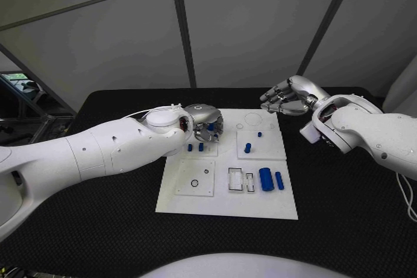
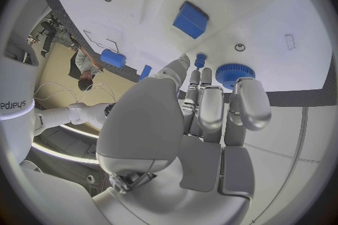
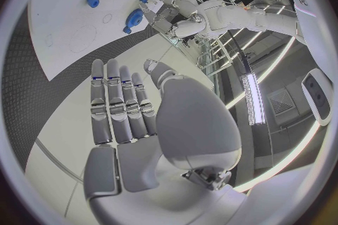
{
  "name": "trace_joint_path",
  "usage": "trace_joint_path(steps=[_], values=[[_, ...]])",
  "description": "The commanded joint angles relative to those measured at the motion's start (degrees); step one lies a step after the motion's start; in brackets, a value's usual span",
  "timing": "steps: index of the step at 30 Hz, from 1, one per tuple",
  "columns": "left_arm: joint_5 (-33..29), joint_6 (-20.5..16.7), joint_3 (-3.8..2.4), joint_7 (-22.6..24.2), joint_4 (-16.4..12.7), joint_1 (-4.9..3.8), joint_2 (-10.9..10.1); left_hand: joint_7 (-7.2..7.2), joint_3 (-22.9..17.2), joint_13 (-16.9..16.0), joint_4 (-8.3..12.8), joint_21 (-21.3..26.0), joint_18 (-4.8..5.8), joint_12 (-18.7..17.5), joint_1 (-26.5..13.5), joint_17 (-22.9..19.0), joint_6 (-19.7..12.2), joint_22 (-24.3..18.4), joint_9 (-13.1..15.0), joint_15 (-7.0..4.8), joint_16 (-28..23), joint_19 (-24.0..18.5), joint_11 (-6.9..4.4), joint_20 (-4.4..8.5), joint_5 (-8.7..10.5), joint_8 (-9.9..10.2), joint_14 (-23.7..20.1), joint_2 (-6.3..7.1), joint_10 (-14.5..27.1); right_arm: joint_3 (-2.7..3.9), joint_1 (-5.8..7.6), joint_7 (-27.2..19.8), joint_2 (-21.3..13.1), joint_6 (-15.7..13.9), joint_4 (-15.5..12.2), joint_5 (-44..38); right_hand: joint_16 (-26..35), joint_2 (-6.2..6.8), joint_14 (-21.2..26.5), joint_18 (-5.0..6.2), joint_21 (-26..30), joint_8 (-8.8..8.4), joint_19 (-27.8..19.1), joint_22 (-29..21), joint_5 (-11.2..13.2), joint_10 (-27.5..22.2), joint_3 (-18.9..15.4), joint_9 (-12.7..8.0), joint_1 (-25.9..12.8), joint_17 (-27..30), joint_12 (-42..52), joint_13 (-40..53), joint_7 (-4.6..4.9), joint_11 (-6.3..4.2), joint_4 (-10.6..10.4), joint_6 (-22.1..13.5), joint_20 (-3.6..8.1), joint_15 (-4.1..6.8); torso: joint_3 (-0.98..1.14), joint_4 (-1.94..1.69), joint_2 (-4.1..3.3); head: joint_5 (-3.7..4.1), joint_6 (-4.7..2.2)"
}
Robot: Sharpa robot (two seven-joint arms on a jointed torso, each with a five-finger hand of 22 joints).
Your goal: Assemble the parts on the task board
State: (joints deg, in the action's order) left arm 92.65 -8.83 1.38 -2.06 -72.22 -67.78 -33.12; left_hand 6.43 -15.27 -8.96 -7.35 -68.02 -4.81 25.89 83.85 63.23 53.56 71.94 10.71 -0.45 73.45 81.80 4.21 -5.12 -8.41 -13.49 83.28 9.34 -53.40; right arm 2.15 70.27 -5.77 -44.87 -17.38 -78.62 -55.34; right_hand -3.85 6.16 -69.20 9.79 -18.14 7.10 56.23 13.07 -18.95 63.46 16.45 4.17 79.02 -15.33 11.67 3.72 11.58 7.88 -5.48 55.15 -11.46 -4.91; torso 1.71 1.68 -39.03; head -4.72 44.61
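- On the black table (image 1: 104, 230) lies the white task board (image 1: 228, 205), its long axis running away from the robot, with small blue parts on it.
- Near the board's near right part, a thick blue cylinder (image 1: 265, 179) and a thinner blue pin (image 1: 279, 180) lie side by side, their long axes pointing away from the robot.
- Two short blue pegs (image 1: 196, 148) stand upright just beside the left hand (image 1: 205, 122), on its near side.
- That left hand hovers over the board's far left part, fingers pointing down; in the left wrist view its fingertips (image 2: 200, 63) close around a small blue piece, with a toothed blue gear (image 2: 234, 73) just beside them.
- Off the board's far right corner, the right hand (image 1: 287, 97) hangs above the table with fingers loosely curled; in its wrist view the fingers (image 3: 118, 102) lie straight side by side, holding nothing.
- "sharpa" reads on the white arm (image 2: 13, 106) in the left wrist view.
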Motion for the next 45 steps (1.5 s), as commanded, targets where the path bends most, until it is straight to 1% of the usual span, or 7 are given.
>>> trace_joint_path(steps=[1, 8, 12, 20, 37, 41, 45], values=[[1.3, 1.5, -0.01, -0.9, 0.2, -0.06, 0.1, -0.09, -0.4, 0.1, 0.1, -0.3, 0.00, -0.2, 0.6, -0.1, 0.5, 0.2, -0.1, -0.07, 0.2, 0.4, -0.11, -0.09, -0.34, 0.4, 0.3, -0.07, -0.5, 0.03, 0.09, -0.5, 0.1, -0.3, -0.1, -0.2, 0.2, -0.19, 0.3, 0.63, 0.4, -0.10, 0.5, -0.1, -0.2, -0.1, -0.1, 0.0, 0.2, 0.1, 0.0, -0.1, 0.25, 0.07, 0.4, 0.3, 0.12, -0.31, 0.00, -0.05, 0.04, 0.02, 0.11], [1.3, 1.4, -0.02, -1.3, 0.8, -0.06, 0.4, 0.10, -1.4, 0.5, 0.3, -0.7, 0.07, -0.7, 1.0, -0.3, 0.6, 0.7, -0.4, -0.06, 0.3, 0.4, -0.07, -0.05, -0.39, 0.9, 0.4, -0.30, -0.9, 0.03, 0.09, -0.5, 0.1, -0.2, -0.2, -0.2, 0.2, -0.19, 0.3, 0.63, 0.4, -0.10, 0.5, -0.1, -0.2, -0.1, -0.1, 0.0, 0.2, 0.1, 0.0, -0.1, 0.25, 0.07, 0.4, 0.3, 0.12, -0.31, 0.01, -0.01, 0.04, -0.04, 0.02], [1.3, 1.7, -0.02, -1.6, 1.2, -0.06, 0.7, 0.18, -1.8, 0.6, 0.4, -0.9, 0.11, -0.9, 1.2, -0.3, 0.7, 0.9, -0.5, -0.05, 0.4, 0.5, -0.03, -0.06, -0.40, 1.1, 0.4, -0.38, -1.1, 0.03, 0.09, -0.5, 0.1, -0.2, -0.2, -0.2, 0.2, -0.21, 0.3, 0.62, 0.4, -0.13, 0.5, -0.1, -0.2, -0.1, -0.1, 0.0, 0.2, 0.1, -0.1, -0.1, 0.31, 0.12, 0.3, 0.2, 0.11, -0.34, 0.02, 0.03, 0.03, -0.01, 0.10], [1.3, 2.5, -0.02, -1.8, 1.7, -0.03, 1.0, 0.30, -3.0, 0.9, 0.7, -1.4, 0.20, -1.3, 1.5, -0.5, 1.1, 1.4, -0.8, -0.02, 0.5, 0.5, -0.05, -0.06, -0.40, 1.4, 0.5, -0.51, -1.7, 0.03, 0.09, -0.5, 0.1, -0.2, -0.2, -0.2, 0.2, -0.21, 0.3, 0.62, 0.4, -0.13, 0.5, -0.1, -0.2, -0.1, -0.1, 0.0, 0.2, 0.1, -0.1, -0.1, 0.31, 0.12, 0.3, 0.2, 0.11, -0.34, 0.02, -0.04, 0.02, -0.01, 0.26], [1.3, 3.2, -0.02, -1.4, 1.9, 0.12, 1.3, 0.20, -4.1, 1.1, 0.7, -2.6, 0.40, -1.6, 1.1, -0.8, 1.8, 2.5, -1.0, -0.28, 0.7, 0.8, -0.40, 0.05, -0.33, 1.8, 0.5, -0.42, -3.1, 0.04, 0.09, -0.5, 0.2, 0.0, -0.2, -0.2, 0.2, -0.25, 0.3, 0.61, 0.5, -0.12, 0.5, -0.1, -0.2, -0.1, 0.0, 0.0, 0.2, 0.2, 0.0, -0.1, 0.33, 0.13, 0.3, 0.3, 0.10, -0.36, 0.03, -0.04, 0.05, -0.20, 0.45], [1.3, 3.2, -0.02, -1.4, 1.9, 0.13, 1.3, 0.20, -5.2, 1.2, 1.2, -3.0, 0.48, -1.7, 1.5, -0.8, 2.8, 3.0, -1.0, -0.48, 0.9, 0.9, -0.66, 0.19, -0.36, 1.7, 0.6, -0.76, -4.3, 0.04, 0.09, -0.5, 0.1, 0.0, -0.2, -0.2, 0.2, -0.25, 0.3, 0.61, 0.5, -0.12, 0.5, -0.1, -0.2, -0.1, 0.0, 0.0, 0.2, 0.2, 0.0, -0.1, 0.33, 0.13, 0.3, 0.3, 0.10, -0.36, 0.05, -0.01, 0.04, -0.22, 0.51], [1.3, 2.8, -0.02, -1.4, 1.9, 0.14, 1.3, 0.33, -7.0, 1.3, 2.3, -3.7, 0.60, -2.0, 2.6, -0.9, 4.1, 3.7, -1.0, -0.69, 1.0, 1.0, -0.91, 0.44, -0.36, 1.8, 0.6, -1.30, -5.9, 0.04, 0.09, -0.5, 0.1, 0.0, -0.2, -0.2, 0.2, -0.25, 0.3, 0.61, 0.5, -0.12, 0.5, -0.1, -0.2, -0.1, 0.0, 0.0, 0.2, 0.2, 0.0, -0.1, 0.33, 0.13, 0.3, 0.3, 0.10, -0.36, 0.02, 0.00, 0.05, -0.23, 0.47]])
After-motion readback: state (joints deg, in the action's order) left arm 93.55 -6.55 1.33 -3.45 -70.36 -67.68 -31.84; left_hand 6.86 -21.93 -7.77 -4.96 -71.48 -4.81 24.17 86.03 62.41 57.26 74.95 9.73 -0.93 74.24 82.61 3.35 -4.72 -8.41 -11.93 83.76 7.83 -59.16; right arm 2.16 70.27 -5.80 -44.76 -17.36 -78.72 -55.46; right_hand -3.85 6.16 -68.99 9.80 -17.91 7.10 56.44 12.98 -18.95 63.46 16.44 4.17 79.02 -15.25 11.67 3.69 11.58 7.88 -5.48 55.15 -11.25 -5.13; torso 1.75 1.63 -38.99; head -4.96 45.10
